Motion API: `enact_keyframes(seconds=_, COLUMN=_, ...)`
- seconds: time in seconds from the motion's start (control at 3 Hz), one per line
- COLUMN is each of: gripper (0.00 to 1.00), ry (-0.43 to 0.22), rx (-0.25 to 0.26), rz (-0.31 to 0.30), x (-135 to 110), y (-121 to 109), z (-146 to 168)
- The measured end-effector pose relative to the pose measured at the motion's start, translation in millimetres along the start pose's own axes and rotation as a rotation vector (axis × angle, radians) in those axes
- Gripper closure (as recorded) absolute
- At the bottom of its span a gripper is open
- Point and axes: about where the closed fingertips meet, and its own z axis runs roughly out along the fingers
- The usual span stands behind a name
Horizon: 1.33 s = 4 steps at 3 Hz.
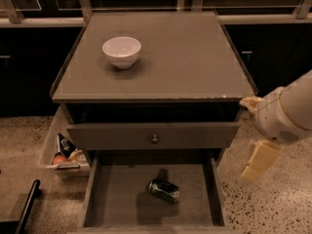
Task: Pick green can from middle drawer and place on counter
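Note:
The green can [164,190] lies on its side on the floor of the open middle drawer [117,199], a little right of centre. The counter [185,57] is the flat grey-brown cabinet top above it, with a small white chip at its front right edge. My gripper [257,161] hangs at the right of the cabinet, outside the drawer's right wall, above and to the right of the can and below the counter's front right corner. It holds nothing that I can see.
A white bowl [122,51] stands on the counter's left back part. The top drawer [155,136], with a round knob, is pulled out slightly above the middle one. A bin with packets [63,152] sits on the floor at left. A dark bar [27,206] is at lower left.

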Motion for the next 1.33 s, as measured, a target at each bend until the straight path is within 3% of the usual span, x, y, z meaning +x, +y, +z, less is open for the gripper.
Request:
enact_keyframes(seconds=0.67, gripper=0.00, ry=-0.105, rx=0.025, rz=-0.004, x=4.4, y=17.2, z=71.9)
enact_keyframes(seconds=1.0, gripper=0.00, ry=-0.119, rx=-0.004, rz=0.002, x=9.0, y=27.4, z=108.3)
enact_keyframes(seconds=1.33, gripper=0.00, ry=-0.119, rx=-0.004, rz=0.002, x=9.0, y=27.5, z=108.4)
